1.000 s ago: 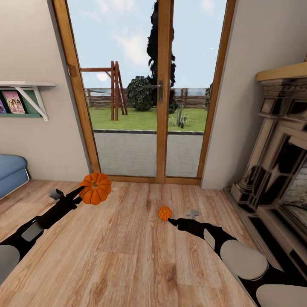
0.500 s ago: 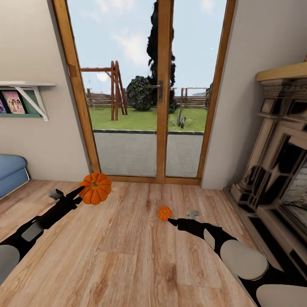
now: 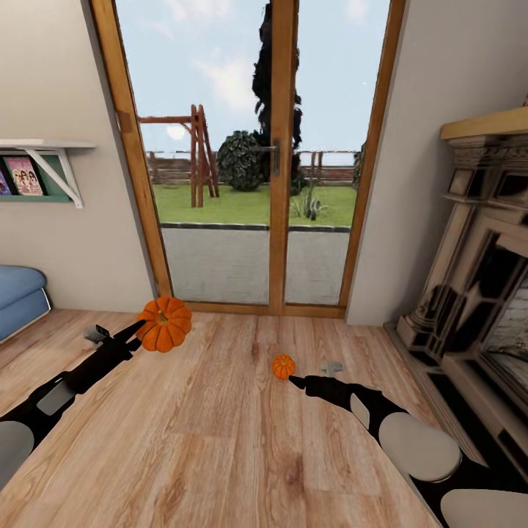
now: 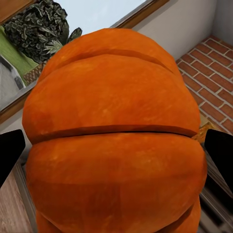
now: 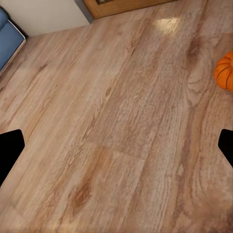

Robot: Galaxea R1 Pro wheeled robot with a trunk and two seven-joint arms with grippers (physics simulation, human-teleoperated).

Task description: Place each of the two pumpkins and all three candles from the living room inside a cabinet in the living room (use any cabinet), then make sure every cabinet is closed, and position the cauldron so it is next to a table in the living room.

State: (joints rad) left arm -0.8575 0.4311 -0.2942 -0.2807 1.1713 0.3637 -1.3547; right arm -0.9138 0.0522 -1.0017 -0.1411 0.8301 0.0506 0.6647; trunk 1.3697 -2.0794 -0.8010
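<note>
Wooden floor (image 3: 242,433) fronts glazed doors (image 3: 257,154). Left gripper (image 3: 141,328) clamps one pumpkin (image 3: 164,324). Right gripper (image 3: 296,381), jaws spread, empty; second pumpkin (image 3: 284,367) at its 11 o'clock.

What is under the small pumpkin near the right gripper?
The small pumpkin sits on the bare wooden floor, just beyond the right gripper. Nothing else shows beneath it; the patch of floor it touches is covered by the pumpkin itself.

Pumpkin (image 3: 164,324) between the left gripper's (image 3: 139,328) black jaws is deep ribbed orange, same orange on the floor pumpkin (image 3: 283,367); floor (image 3: 220,425) is tan woodgrain.
</note>
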